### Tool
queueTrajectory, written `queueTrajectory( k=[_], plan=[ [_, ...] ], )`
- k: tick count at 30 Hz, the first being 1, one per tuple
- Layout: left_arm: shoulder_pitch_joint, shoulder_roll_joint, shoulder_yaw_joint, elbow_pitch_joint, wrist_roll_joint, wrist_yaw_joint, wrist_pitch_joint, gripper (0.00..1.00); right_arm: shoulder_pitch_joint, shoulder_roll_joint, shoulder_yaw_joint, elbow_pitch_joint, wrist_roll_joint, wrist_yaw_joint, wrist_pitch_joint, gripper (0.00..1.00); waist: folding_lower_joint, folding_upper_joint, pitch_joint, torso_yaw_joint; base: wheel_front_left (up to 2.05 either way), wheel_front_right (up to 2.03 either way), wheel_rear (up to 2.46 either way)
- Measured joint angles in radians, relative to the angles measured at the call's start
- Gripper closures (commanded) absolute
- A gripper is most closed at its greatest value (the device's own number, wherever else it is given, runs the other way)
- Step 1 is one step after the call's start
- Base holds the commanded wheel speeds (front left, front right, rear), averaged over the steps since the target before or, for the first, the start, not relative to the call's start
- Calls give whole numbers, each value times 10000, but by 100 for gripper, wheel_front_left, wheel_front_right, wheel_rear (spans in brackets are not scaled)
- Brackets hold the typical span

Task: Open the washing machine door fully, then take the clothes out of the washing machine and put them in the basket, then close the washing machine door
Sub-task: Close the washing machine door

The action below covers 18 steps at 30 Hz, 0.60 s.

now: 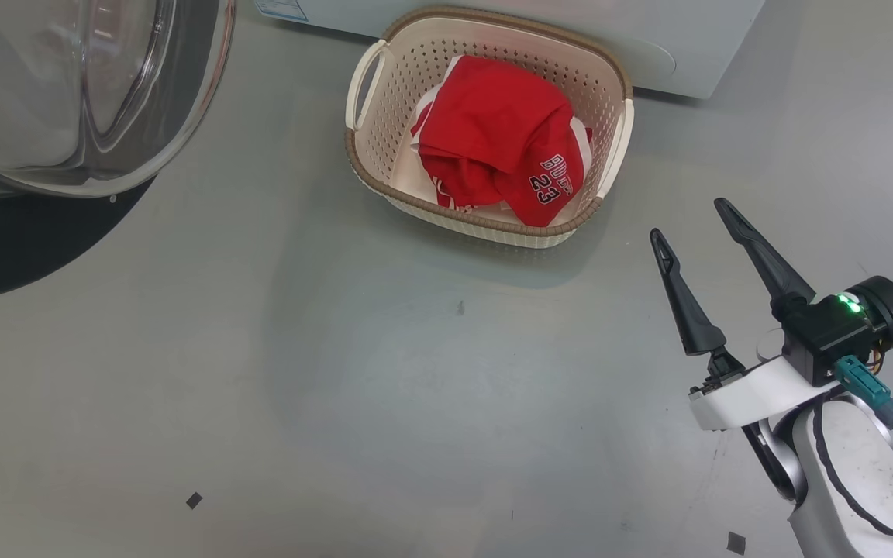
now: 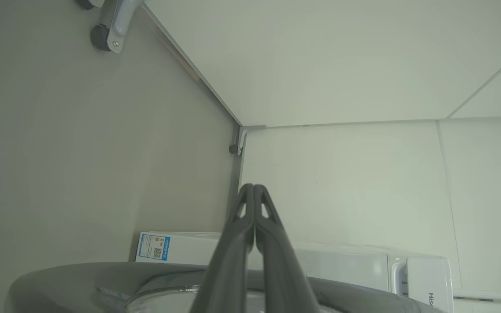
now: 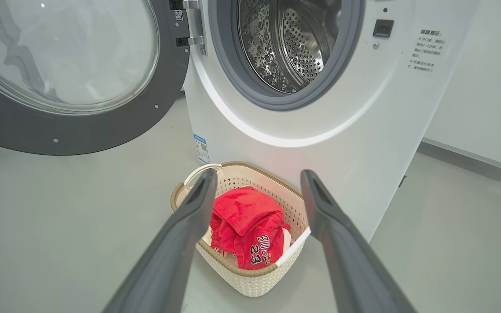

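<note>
Clothes in basket, rim exposed — door open

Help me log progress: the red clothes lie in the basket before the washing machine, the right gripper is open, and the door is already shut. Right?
No: the washing machine door is not shut. The right wrist view shows it swung wide open, the drum exposed. The clothes do lie in the basket before the washing machine, and the right gripper is open.

Bright even light, soft shadow beside the basket, left wrist view dimmer, edges bowed
</note>
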Motion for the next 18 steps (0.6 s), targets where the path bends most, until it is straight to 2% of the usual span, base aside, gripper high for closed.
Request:
queueTrajectory(
  k=[11,18],
  plan=[
    [-144,107,-418,1402,-188,-2,1459,100,-30,50,6,100,2,0,2,0,0,0,-208,42,0,0,0],
    [-310,290,-677,1561,-366,-2,2428,100,-30,94,8,144,13,0,0,0,0,0,-346,88,0,0,0]
  ],
)
